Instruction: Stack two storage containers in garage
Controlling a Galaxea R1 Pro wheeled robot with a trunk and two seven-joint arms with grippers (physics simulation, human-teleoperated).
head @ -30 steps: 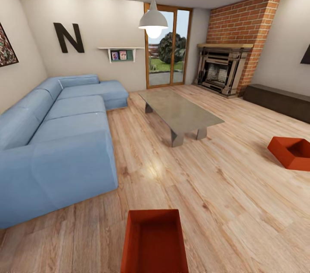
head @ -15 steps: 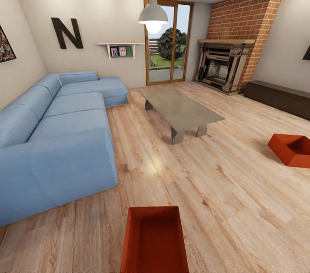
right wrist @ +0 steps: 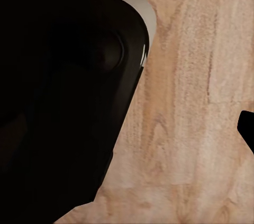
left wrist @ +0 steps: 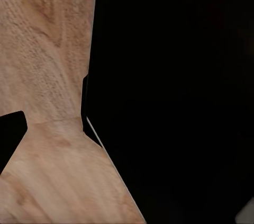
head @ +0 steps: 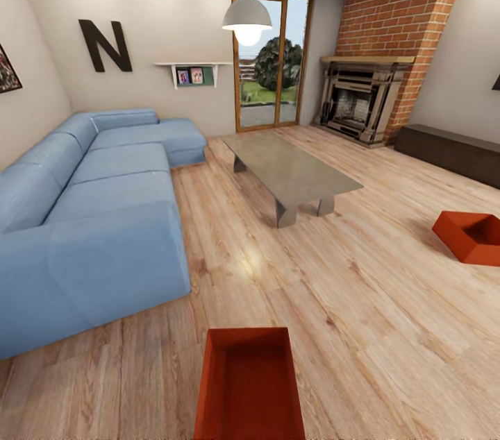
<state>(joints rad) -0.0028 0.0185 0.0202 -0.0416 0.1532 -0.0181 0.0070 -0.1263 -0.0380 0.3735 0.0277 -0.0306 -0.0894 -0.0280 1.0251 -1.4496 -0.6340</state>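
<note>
I am in the living room. One red-orange storage container (head: pixel 248 384) sits open-topped on the light wood plank floor (head: pixel 333 301), right in front of me at the bottom of the head view. The other storage container (head: pixel 473 237) lies on the planks at the far right, turned at an angle. In the left wrist view my left gripper (left wrist: pixel 127 128) has one dark fingertip (left wrist: pixel 11 131) at the frame's edge over the planks. My right gripper (right wrist: pixel 127 128) likewise has a fingertip (right wrist: pixel 246 128) far out at the edge. Both grip nothing.
A blue corner sofa (head: pixel 90 218) fills the left side. A grey low table (head: pixel 292 173) stands mid-room. Behind it are a glass door (head: pixel 271 65), a brick fireplace (head: pixel 361 107) and a dark low bench (head: pixel 451 152). A dark rounded part of the robot (right wrist: pixel 58 102) blocks much of both wrist views.
The whole head view has shifted a little, with everything sitting slightly higher in the picture, so the camera has moved. Both containers lie where they were.
</note>
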